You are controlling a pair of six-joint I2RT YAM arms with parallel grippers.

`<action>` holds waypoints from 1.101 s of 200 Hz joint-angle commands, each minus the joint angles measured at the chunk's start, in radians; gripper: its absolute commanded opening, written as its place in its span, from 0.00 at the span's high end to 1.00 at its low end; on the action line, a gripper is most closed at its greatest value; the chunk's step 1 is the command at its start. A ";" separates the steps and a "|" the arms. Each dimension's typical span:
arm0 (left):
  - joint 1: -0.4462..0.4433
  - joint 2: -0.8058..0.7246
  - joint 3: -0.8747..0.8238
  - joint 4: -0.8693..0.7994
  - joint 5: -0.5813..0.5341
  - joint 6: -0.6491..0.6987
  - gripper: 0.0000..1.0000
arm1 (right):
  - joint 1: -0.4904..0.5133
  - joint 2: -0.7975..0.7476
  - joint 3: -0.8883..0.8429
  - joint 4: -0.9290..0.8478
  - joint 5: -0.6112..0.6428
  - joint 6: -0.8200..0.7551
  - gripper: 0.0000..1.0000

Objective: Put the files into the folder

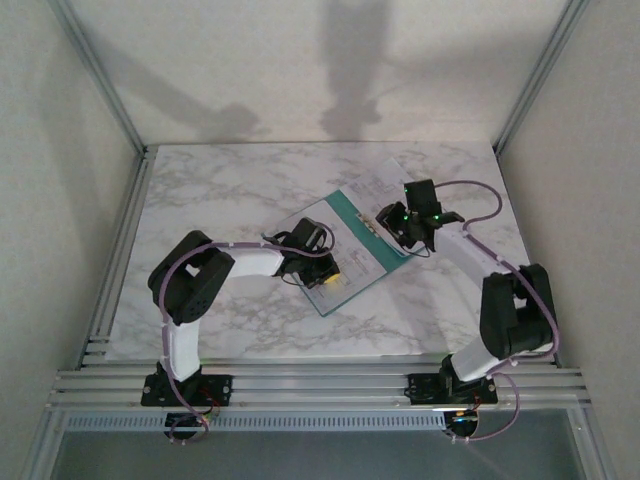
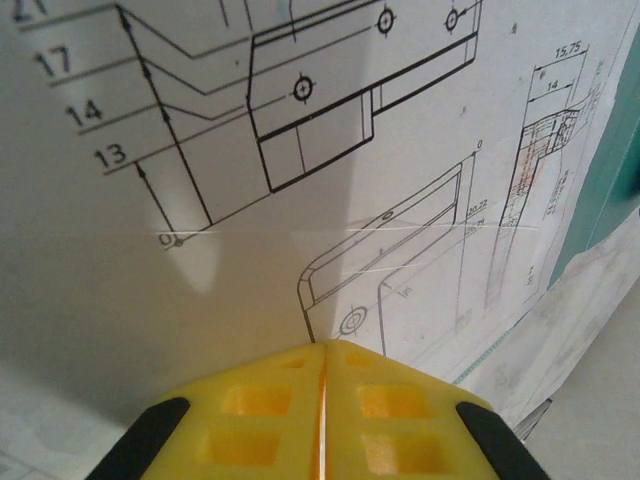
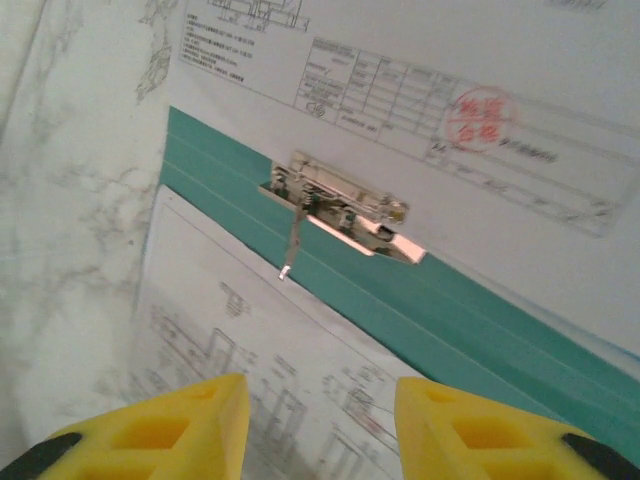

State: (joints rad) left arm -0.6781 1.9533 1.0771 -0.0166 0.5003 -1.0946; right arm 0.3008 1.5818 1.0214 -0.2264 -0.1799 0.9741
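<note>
Yellow pads of the left gripper [image 2: 325,400] are pressed together with only a hairline seam between them, tips down at a printed sheet of the files [image 2: 300,260]; whether that sheet is nipped in the seam or merely pinned under the tips I cannot tell. The right gripper [image 3: 320,430] has its yellow fingers standing apart with nothing between them, hovering over another drawing sheet just short of the metal clip [image 3: 345,210] on the folder [image 3: 500,320]. Past the clip's teal band lies a further sheet with a red stamp [image 3: 480,115]. The stack rests askew on the marble table [image 1: 230,190], right of its middle and toward the far right corner, one white sheet jutting past the teal toward that corner. The sheets look feather-light, limp and probably slick on smooth card, so a push from one side would likely buckle or fan them; a faint crease crosses the sheet under the left fingers. The best hold seems a pinch on a free edge or corner overhanging the card, while the other fingers press flat to stop the thin, light folder skating over the polished marble. The sprung clip is the one hard part, and its wire lever would need lifting before paper slips beneath.
</note>
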 commanded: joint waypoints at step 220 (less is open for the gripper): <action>-0.006 0.051 -0.039 -0.082 -0.086 0.024 0.92 | -0.035 0.237 0.043 0.221 -0.137 0.218 0.86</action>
State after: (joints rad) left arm -0.6788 1.9533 1.0771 -0.0147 0.4980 -1.0767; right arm 0.2745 1.7977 1.0370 -0.0101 -0.3183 1.1770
